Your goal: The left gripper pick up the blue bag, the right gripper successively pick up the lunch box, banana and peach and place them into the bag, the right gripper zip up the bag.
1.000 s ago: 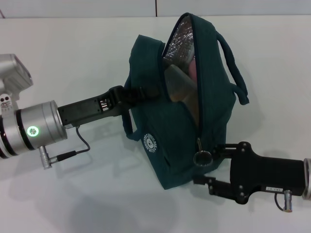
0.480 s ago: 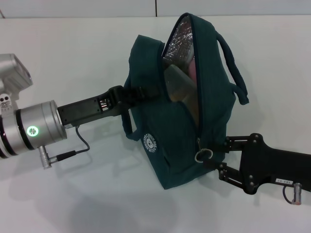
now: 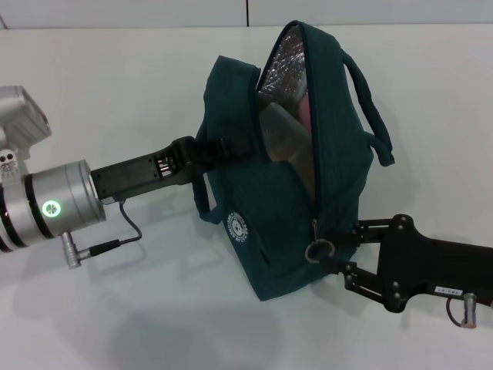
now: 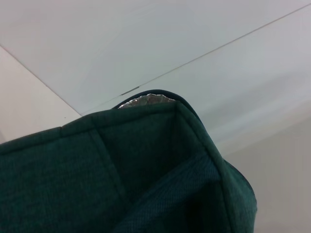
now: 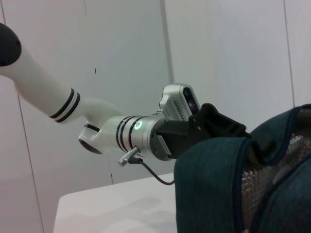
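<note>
Readable text: none that I can make out | round white logo on side of dark teal-blue fabric tote bag: lettering too small to read | small white label on black right-arm link: characters illegible | green ring indicator light on silver left-arm wrist: no characters

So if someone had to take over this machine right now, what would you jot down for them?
Left hand: gripping the blue bag at its side, holding it upright on the white table.
Right hand: at the bag's low front end by the ring zip pull; a grip on the pull cannot be confirmed.
Done: items sit inside against the foil lining; something pink shows.
Left: zip is wide open; pull it shut.
</note>
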`<state>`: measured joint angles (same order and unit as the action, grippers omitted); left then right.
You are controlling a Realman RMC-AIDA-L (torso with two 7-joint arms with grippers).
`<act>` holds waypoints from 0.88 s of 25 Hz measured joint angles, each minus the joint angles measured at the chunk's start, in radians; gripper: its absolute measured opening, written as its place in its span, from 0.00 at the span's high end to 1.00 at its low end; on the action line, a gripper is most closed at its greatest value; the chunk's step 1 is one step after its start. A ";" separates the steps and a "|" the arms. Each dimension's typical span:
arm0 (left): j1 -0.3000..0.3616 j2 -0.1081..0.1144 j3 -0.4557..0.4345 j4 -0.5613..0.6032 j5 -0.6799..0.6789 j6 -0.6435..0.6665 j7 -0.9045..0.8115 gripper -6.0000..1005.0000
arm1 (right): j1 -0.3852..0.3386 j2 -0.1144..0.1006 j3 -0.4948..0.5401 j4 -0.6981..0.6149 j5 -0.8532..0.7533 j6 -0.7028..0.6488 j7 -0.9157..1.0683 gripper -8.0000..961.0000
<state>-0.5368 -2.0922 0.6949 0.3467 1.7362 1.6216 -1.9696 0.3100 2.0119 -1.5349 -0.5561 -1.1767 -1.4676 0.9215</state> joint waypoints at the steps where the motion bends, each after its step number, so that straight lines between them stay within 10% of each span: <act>1: 0.000 0.000 0.000 0.000 0.000 0.000 0.000 0.94 | 0.000 0.000 0.000 0.000 0.000 -0.004 0.000 0.67; 22: -0.001 -0.002 0.000 -0.002 0.000 0.000 0.009 0.93 | 0.011 0.004 -0.022 0.023 0.005 -0.009 0.004 0.71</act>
<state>-0.5381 -2.0939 0.6948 0.3451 1.7365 1.6214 -1.9610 0.3206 2.0158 -1.5569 -0.5335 -1.1721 -1.4762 0.9251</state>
